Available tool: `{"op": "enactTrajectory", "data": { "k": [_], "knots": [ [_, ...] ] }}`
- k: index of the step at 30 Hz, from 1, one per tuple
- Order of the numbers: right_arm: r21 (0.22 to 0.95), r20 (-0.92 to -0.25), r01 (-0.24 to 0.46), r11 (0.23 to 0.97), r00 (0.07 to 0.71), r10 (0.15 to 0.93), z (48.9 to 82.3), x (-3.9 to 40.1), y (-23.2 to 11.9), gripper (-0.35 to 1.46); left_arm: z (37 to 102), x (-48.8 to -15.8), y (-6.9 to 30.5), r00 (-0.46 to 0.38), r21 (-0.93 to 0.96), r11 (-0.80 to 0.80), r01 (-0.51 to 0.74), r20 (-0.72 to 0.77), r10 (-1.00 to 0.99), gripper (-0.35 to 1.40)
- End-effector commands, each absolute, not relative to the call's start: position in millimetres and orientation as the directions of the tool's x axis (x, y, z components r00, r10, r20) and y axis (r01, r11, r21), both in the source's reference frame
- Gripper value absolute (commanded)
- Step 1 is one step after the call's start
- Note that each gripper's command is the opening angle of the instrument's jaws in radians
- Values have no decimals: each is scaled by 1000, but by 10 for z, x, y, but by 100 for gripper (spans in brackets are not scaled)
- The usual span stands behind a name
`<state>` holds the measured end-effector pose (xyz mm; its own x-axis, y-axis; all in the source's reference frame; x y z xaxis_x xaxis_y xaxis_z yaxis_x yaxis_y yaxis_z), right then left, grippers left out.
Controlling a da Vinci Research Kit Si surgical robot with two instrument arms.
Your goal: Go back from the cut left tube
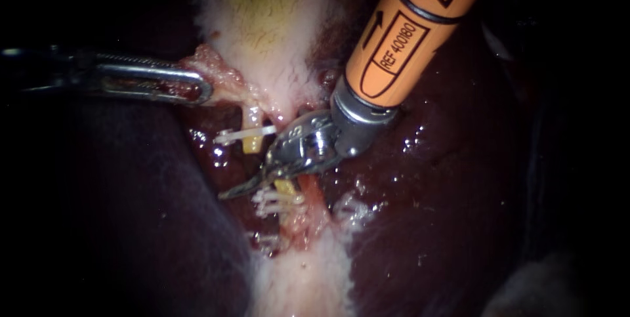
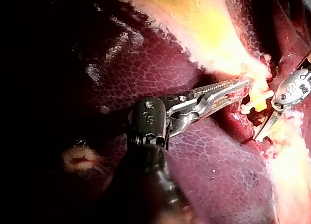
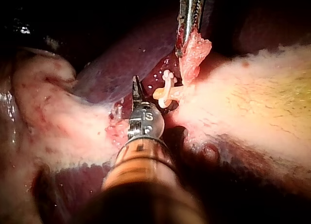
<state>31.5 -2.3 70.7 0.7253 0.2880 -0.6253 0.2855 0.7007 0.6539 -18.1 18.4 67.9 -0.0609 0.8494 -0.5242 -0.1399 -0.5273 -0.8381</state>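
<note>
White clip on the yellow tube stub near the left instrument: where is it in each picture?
Endoscope view: white clip across the yellow stub, left of centre, below the jaws of the left instrument.
Left wrist view: the clip is just ahead of the left instrument.
Right wrist view: the clip is ahead of the right instrument, to one side.
Shared landmark: the pink tissue flap held in the left instrument's jaws, beside the clip.

Left instrument (image 1: 205,87) clamped on tissue (image 1: 220,71); right instrument (image 1: 230,192) apparently closed.
</note>
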Motion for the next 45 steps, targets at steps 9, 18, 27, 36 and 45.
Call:
{"op": "enactTrajectory", "data": {
  "k": [9, 18, 27, 36, 45],
  "knots": [
    [641, -632, 235, 731, 702, 329, 702, 304, -24, 120, 679, -180, 184, -61, -838, -527, -139, -524, 849, -35],
    [654, -639, 229, 721, 677, 364, 702, 300, -25, 126, 680, -179, 185, -61, -838, -527, -139, -524, 849, -35],
    [511, -685, 15, 860, 612, 396, 663, 246, -24, 143, 680, -179, 185, -62, -838, -527, -138, -524, 849, -35],
    [386, -700, -91, 918, 619, 356, 621, 168, -2, 143, 682, -178, 186, -62, -838, -527, -137, -524, 849, -35],
    [370, -683, -123, 921, 636, 360, 609, 121, 10, 143, 682, -177, 186, -62, -838, -527, -137, -524, 849, -35]
  ]
}}
